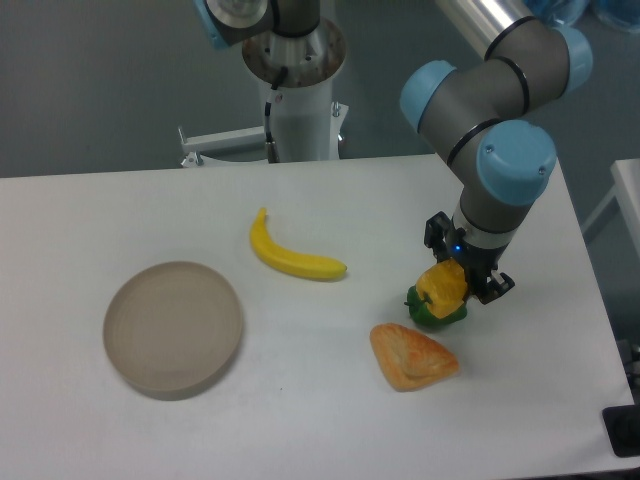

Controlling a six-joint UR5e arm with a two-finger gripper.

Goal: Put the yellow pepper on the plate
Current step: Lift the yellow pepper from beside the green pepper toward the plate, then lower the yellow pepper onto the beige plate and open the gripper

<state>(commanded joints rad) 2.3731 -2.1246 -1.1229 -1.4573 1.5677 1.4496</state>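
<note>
The yellow pepper (pixel 443 284) sits between the fingers of my gripper (pixel 460 276) at the right of the table, directly over the green pepper (pixel 432 311), which shows below it. The gripper is shut on the yellow pepper; whether the pepper still touches the green one I cannot tell. The grey-beige round plate (pixel 172 329) lies at the left front of the table, far from the gripper, with nothing on it.
A yellow banana (pixel 291 255) lies mid-table between plate and gripper. An orange-brown pastry wedge (pixel 412 356) lies just in front of the green pepper. The robot's base column (pixel 296 90) stands at the back edge.
</note>
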